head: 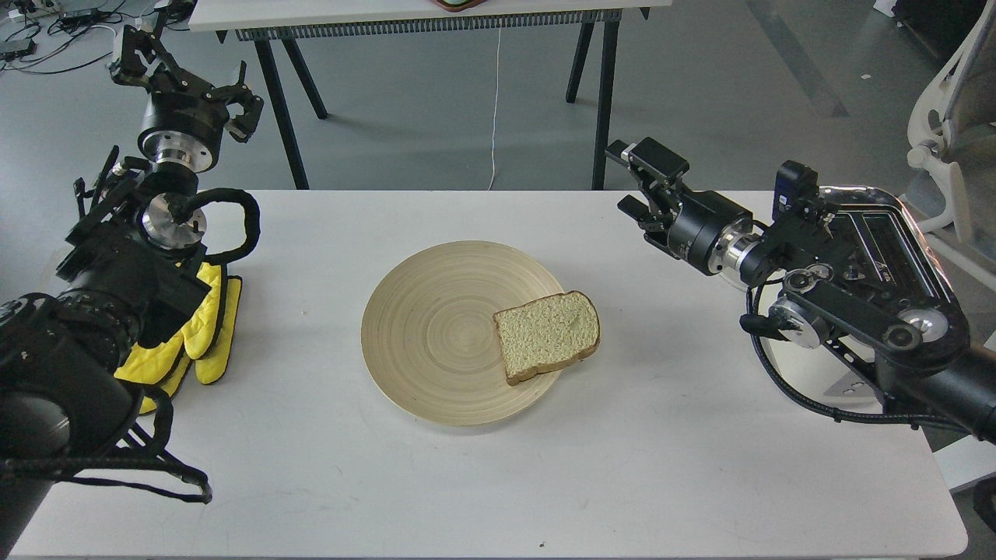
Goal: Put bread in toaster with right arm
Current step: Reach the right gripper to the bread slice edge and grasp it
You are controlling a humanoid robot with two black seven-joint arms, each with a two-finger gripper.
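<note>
The bread, a pale tan slice with a brown crust, lies flat on the right edge of a round wooden plate at the table's middle. The toaster stands at the right edge; its chrome top, slots and part of its cream body show behind my right arm. My right gripper is open and empty. It points left over the table, up and to the right of the bread and well apart from it. My left gripper is open and empty, raised at the far left.
Yellow oven mitts lie at the table's left edge under my left arm. A second table stands behind, with black legs and a hanging white cord. A white chair is at the far right.
</note>
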